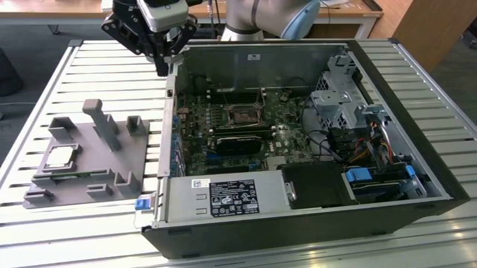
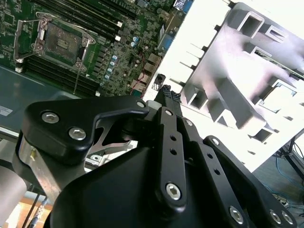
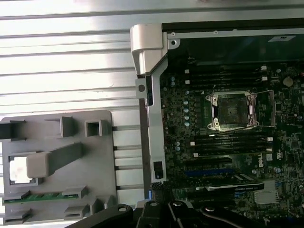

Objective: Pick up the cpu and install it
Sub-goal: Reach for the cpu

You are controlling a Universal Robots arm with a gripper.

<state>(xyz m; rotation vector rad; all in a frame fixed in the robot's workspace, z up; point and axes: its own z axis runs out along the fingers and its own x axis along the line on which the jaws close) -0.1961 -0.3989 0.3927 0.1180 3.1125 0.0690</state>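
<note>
The cpu is a small silvery square lying flat in a recess of the grey holder, to the exterior view's left of the open computer case. In the first wrist view the cpu is partly hidden by a grey post. The black socket with its metal frame sits open on the motherboard, and shows in both wrist views. My gripper hangs shut and holds nothing, above the case's back wall corner, well behind the holder. Its fingertips are pressed together.
A long green memory stick lies in the holder beside the cpu. A tall grey post rises from the holder. Inside the case are a power supply, a drive cage and cables. A slatted metal table carries everything.
</note>
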